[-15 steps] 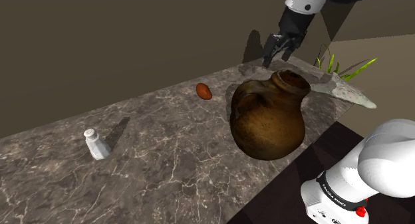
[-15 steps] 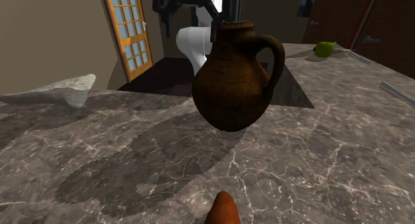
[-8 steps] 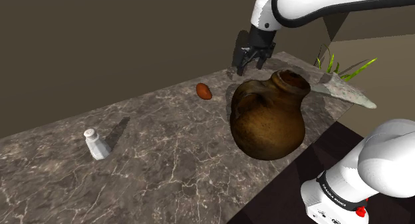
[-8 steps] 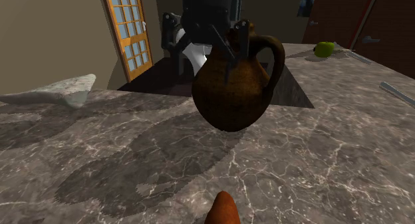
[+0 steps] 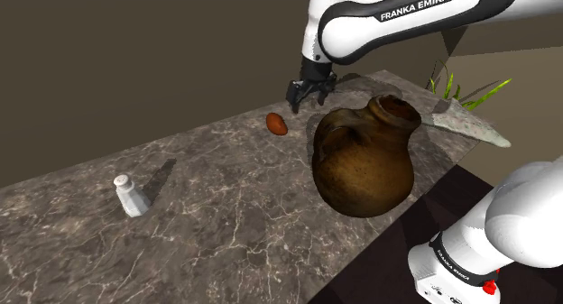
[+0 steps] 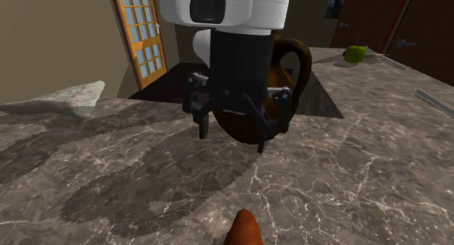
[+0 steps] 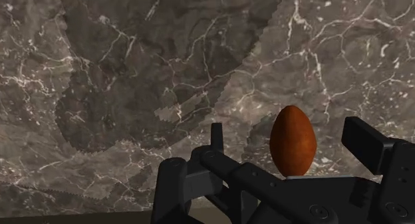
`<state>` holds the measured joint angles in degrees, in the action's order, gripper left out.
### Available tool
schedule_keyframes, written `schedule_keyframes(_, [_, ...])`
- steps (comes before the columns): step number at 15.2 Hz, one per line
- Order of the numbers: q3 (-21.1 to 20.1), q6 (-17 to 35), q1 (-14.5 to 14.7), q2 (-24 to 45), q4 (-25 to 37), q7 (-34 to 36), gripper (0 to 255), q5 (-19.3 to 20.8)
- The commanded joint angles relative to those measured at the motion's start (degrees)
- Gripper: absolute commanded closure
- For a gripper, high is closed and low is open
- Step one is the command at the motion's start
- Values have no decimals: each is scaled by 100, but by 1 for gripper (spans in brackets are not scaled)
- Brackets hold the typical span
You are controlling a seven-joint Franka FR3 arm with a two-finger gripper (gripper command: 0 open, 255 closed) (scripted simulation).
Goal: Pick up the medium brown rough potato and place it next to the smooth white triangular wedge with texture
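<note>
Gripper [image 5: 309, 93] hangs near the reddish-brown potato [image 5: 277, 124] on the marble desk [image 5: 226, 223], fingers [image 6: 204, 127] spread wide apart, holding nothing, touching nothing.

a home: marble counter [image 5: 226, 230], brown jug [image 5: 361, 167], paned wooden door [image 6: 140, 33].
</note>
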<state>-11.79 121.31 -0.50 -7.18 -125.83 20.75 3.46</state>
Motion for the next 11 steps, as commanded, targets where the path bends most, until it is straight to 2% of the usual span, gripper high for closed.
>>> schedule_keyframes(1, [-68, 147, 14, 505, 327, 194, 0, 127])
schedule_keyframes(8, [-106, 475, 170, 2098, 1456, 735, 0, 588])
schedule_keyframes(11, [-88, 607, 177, 2194, 1415, 761, 0, 624])
